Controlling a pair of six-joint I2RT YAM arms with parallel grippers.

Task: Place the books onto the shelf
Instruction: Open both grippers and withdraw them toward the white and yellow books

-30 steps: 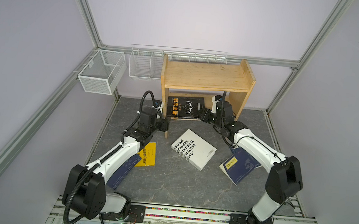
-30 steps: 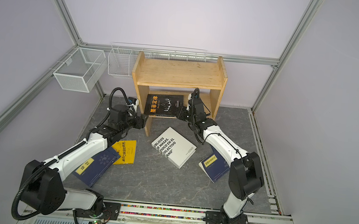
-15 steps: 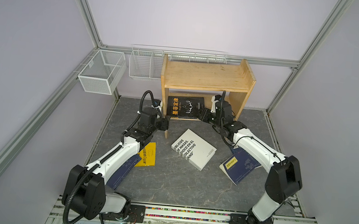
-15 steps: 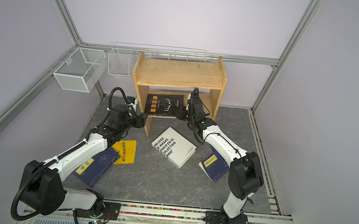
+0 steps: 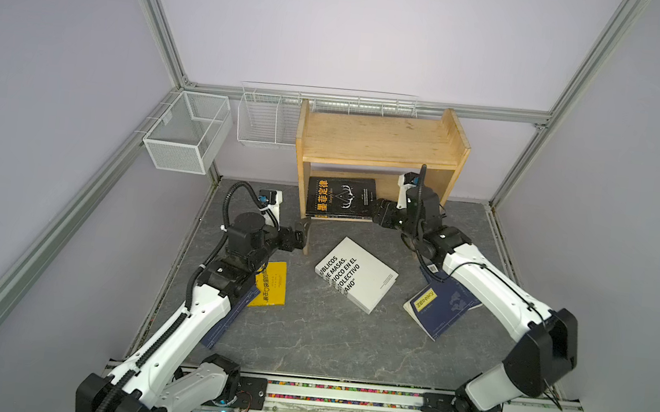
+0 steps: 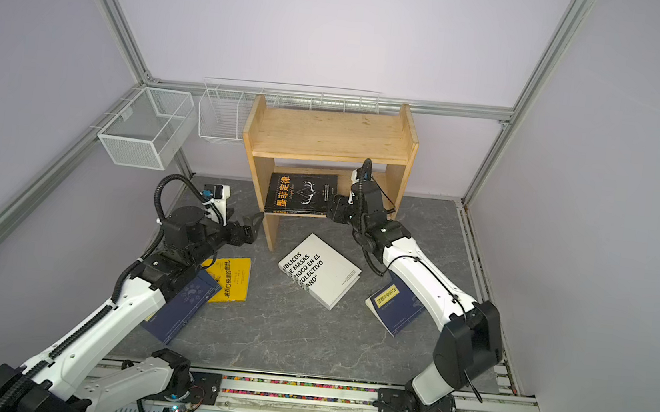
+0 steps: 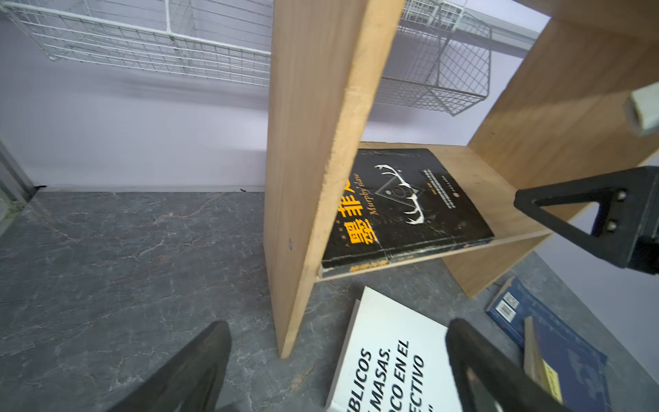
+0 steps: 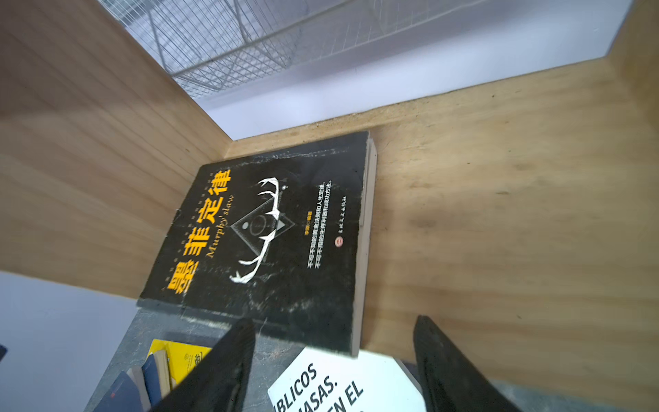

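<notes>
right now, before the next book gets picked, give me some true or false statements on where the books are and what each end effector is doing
1. The black book with orange characters lies flat on the lower tier of the light pine wooden shelf. True.
2. The thick white book with black lettering sits on the shelf's top tier. False: it lies on the grey marbled tabletop in front of the shelf.
3. The right end effector is clamped on the black book. False: its jaws stand open.
4. The yellow book lies on the tabletop. True.
5. The left end effector is open and holds nothing. True.
</notes>
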